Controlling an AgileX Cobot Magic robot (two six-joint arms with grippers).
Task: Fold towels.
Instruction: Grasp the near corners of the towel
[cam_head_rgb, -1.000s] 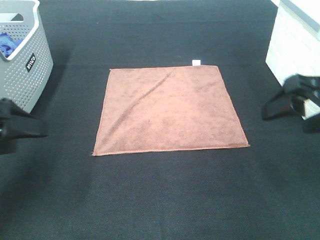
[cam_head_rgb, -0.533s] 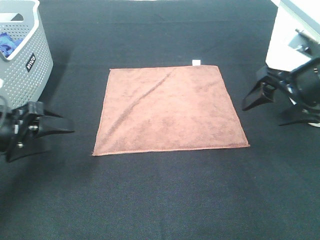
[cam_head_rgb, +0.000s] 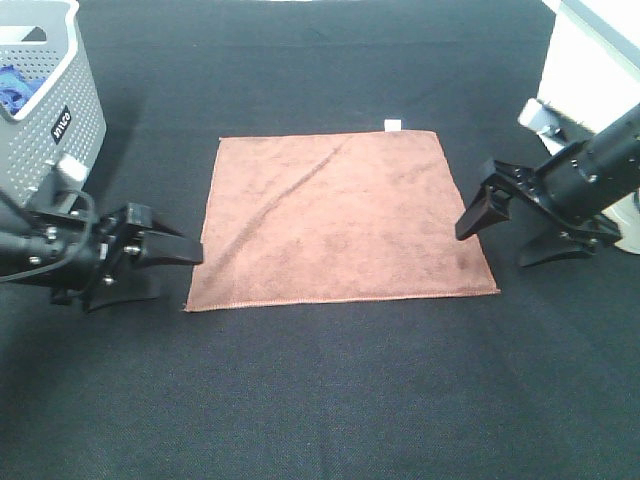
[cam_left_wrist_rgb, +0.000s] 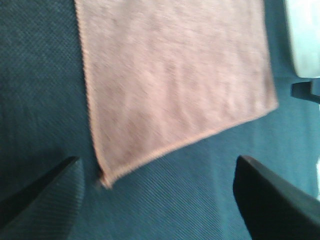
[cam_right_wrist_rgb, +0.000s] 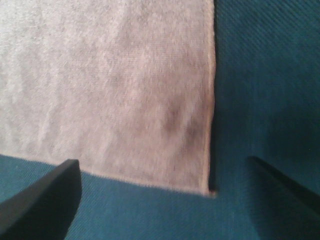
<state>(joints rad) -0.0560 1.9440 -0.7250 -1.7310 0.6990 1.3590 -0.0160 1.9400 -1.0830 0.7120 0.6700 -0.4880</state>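
The reddish-brown square microfibre towel (cam_head_rgb: 340, 215) is lying flat and unfolded at the middle of the black woven table cover (cam_head_rgb: 330, 400), with its small white tag (cam_head_rgb: 393, 125) at the far right corner. The towel is being flanked on both sides. The left gripper (cam_head_rgb: 175, 272) is being held just beside the near left corner, and the right gripper (cam_head_rgb: 493, 247) just beside the right edge, a little farther back than the near right corner. Each corner therefore lies inward of its own gripper, and each arm is nearer to its own side.

Both pairs of jaws are being held wide apart, with nothing between them. In the wrist views each near corner is being framed between the dark fingers. How high the tips are being carried over the cover cannot be told for certain, as those views are blurred.

Being square, the towel is offering no long axis. A shallow diagonal crease is running from the far edge toward the left edge.

Room is being left all round. The grey perforated plastic basket (cam_head_rgb: 50, 130) at the far left and the white box (cam_head_rgb: 590, 90) at the far right are standing well apart from the towel.
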